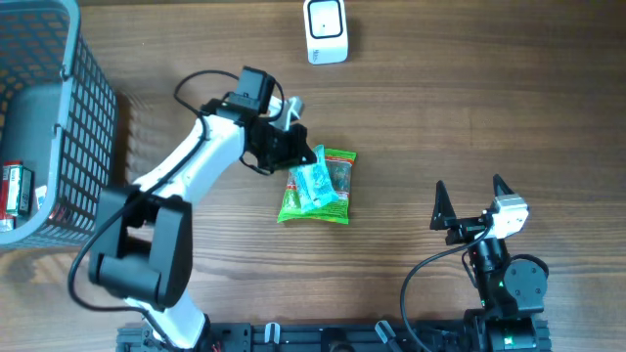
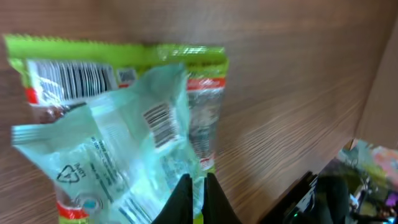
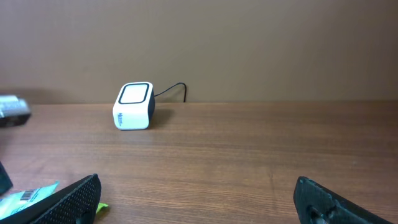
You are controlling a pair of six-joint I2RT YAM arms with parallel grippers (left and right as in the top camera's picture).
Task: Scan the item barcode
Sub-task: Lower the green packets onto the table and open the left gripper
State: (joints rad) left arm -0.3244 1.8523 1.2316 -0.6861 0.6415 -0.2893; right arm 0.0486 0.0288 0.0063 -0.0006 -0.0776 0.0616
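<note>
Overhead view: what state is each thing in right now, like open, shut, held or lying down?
left gripper, shut on the edge of the teal packet
right gripper, open, holding nothing
teal packet, crumpled, held against the green packet, barcode up
green packet, held up with the teal packet, partly covered
barcode scanner, standing apart, nothing at its window
basket, upright, with a red-and-white item inside

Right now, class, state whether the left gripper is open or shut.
Shut: the left gripper shows fingers pressed together, pinching the blue packet by its edge.
</note>
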